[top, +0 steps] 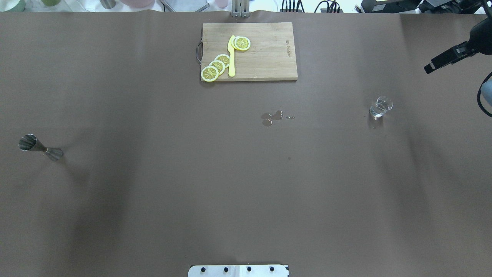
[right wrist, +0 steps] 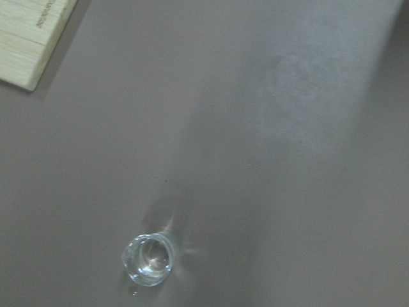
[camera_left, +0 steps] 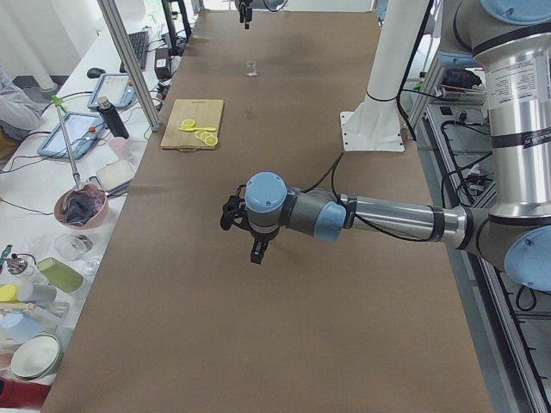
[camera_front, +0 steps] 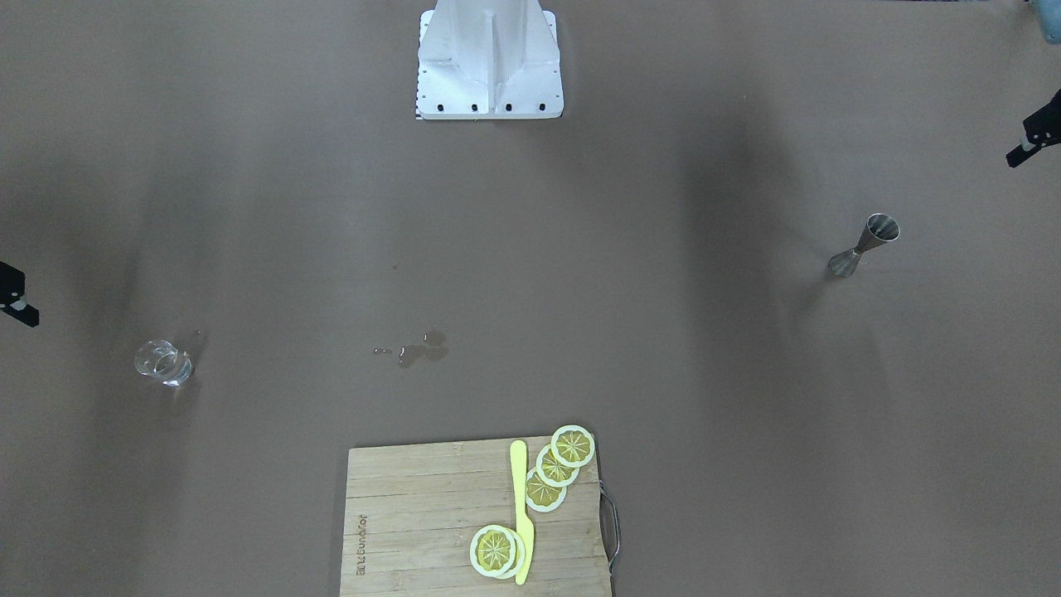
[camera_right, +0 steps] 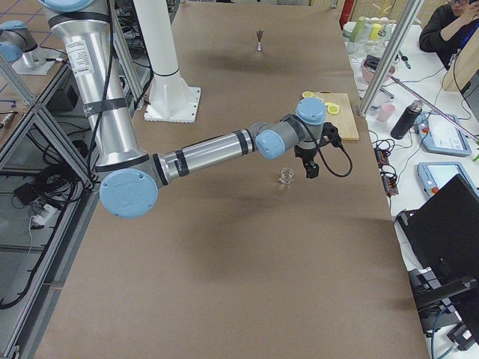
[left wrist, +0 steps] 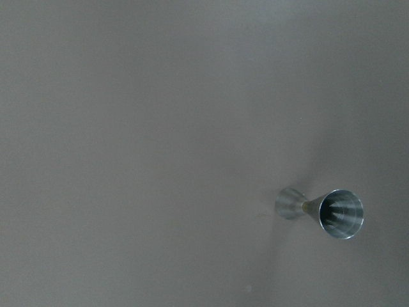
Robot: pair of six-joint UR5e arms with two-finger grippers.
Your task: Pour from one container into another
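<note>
Since left gripper (camera_front: 1028, 143) and right gripper (camera_front: 18, 303) are cut off at front view's edges (only dark tips show), cannot tell whether open or closed. Jigger (camera_front: 862, 247) upright on table (camera_front: 580, 249), near left gripper, not touching. Glass (camera_front: 163, 362) near right gripper, not touching.

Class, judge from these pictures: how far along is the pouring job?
Done: unclear. A small puddle lies mid-table, but no pour shows. In hand: nothing. The jigger and glass stand upright, far apart, and the left claw and right claw are clear of both. Left: probably grasp one, carry it over, pour.
</note>
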